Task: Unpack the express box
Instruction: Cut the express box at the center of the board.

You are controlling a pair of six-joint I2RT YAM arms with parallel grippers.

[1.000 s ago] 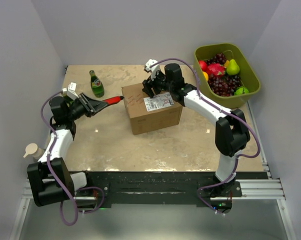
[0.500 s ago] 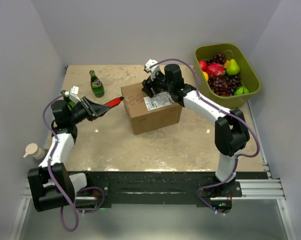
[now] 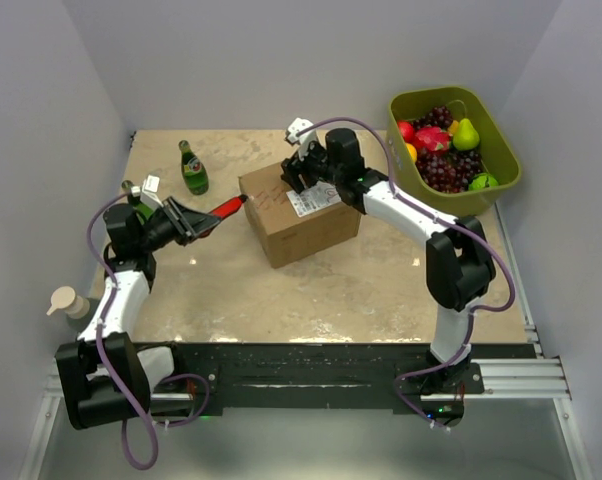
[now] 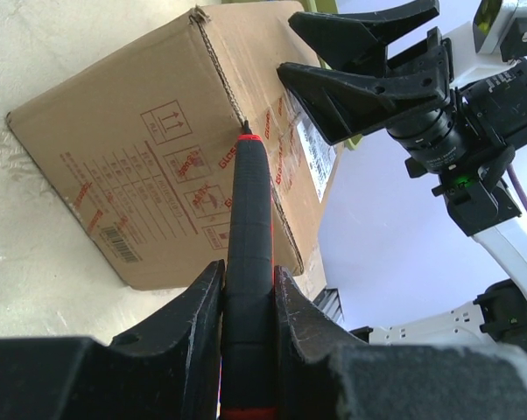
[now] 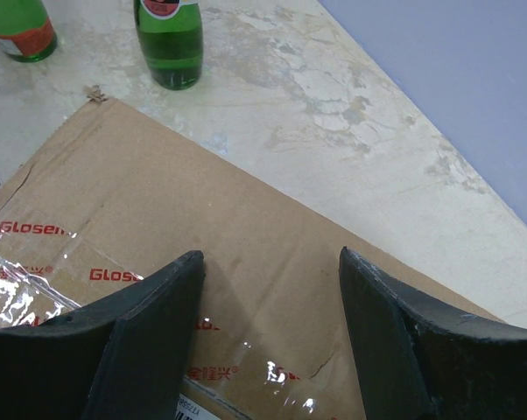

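The express box (image 3: 303, 228) is a brown carton in the middle of the table, with a white label (image 3: 316, 198) and clear tape on top. My left gripper (image 3: 195, 219) is shut on a red and black knife (image 3: 224, 207). In the left wrist view the knife (image 4: 249, 206) lies between my fingers and its tip touches the box's (image 4: 150, 188) upper left edge. My right gripper (image 3: 299, 172) rests open on the far part of the box top (image 5: 246, 236), fingers (image 5: 154, 302) spread and empty.
Two green bottles (image 5: 170, 39) (image 5: 14, 26) stand beyond the box on the far left of the table. An olive tub (image 3: 508, 150) of fruit sits at the far right. A beige bottle (image 3: 66, 300) is off the table's left edge.
The box and my right gripper have shifted slightly to the left. My left wrist has turned a little, with the knife tip staying at the box's edge.
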